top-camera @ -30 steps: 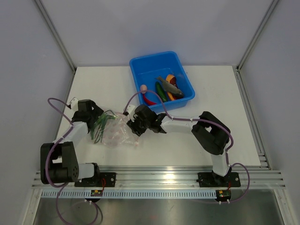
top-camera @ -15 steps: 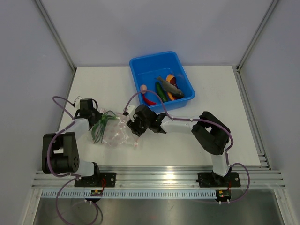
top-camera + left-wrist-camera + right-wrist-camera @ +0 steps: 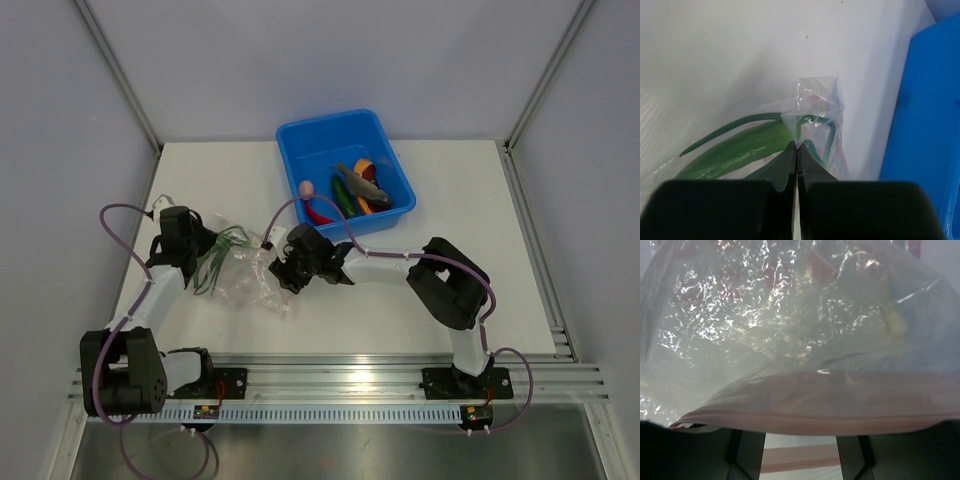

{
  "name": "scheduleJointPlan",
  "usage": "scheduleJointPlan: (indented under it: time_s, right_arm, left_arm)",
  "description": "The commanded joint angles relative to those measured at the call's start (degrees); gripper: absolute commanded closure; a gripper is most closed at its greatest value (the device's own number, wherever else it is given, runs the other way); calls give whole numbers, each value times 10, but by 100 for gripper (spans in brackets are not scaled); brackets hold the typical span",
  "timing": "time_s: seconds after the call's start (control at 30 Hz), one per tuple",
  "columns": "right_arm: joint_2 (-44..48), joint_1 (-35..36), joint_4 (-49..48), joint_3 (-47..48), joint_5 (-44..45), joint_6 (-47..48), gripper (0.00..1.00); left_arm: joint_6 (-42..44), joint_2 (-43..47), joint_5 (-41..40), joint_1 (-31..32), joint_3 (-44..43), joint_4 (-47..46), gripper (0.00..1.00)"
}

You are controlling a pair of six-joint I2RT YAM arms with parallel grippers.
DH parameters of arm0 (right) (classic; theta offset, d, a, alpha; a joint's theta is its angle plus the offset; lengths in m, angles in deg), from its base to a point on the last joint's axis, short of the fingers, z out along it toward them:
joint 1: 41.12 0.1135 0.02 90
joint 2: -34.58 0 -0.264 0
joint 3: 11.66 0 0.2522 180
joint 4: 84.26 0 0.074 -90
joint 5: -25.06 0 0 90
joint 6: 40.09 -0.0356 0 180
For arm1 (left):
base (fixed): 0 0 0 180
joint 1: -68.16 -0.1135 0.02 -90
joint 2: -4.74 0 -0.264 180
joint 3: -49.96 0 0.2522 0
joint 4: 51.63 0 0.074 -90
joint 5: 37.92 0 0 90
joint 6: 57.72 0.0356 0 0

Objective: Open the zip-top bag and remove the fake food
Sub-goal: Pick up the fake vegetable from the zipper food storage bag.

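Note:
The clear zip-top bag [image 3: 248, 283] lies crumpled on the white table between my two grippers. A green onion [image 3: 213, 262] of the fake food is inside it at the left end. My left gripper [image 3: 190, 243] is shut on a corner of the bag [image 3: 815, 95], the film pinched between its jaws [image 3: 796, 146], and the onion's green leaves [image 3: 740, 147] show through the plastic. My right gripper [image 3: 284, 270] is at the bag's right end, open. In the right wrist view the pinkish zip strip [image 3: 815, 415] crosses its spread jaws [image 3: 800, 442], with crinkly film [image 3: 790, 315] beyond.
A blue tub [image 3: 330, 125] stands behind the bag. It holds a grey fish [image 3: 358, 184], a green chilli [image 3: 343, 195], an orange slice [image 3: 364, 203] and a red chilli [image 3: 320, 214]. A pale pink egg [image 3: 306, 187] is at its left wall. The tub's side [image 3: 925, 110] is close on the left gripper's right.
My left gripper has shut on the bag's corner, and it has risen a little. The right gripper's jaws have spread slightly.

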Motion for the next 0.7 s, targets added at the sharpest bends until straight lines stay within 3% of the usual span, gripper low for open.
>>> scheduleJointPlan:
  time_s: [0.0, 0.3, 0.47, 0.67]
  right_arm:
    - [-12, 3, -24, 21, -1, 12, 41]
    - [-34, 6, -102, 1, -14, 18, 40]
    - [-31, 14, -223, -54, 27, 52, 39]
    - [-36, 14, -235, -47, 93, 59, 38]
  left_arm:
    - [8, 14, 33, 4, -17, 12, 100]
    - [5, 83, 59, 9, -4, 20, 100]
    - [18, 77, 77, 13, -9, 22, 100]
    - [39, 72, 45, 40, -37, 57, 100]
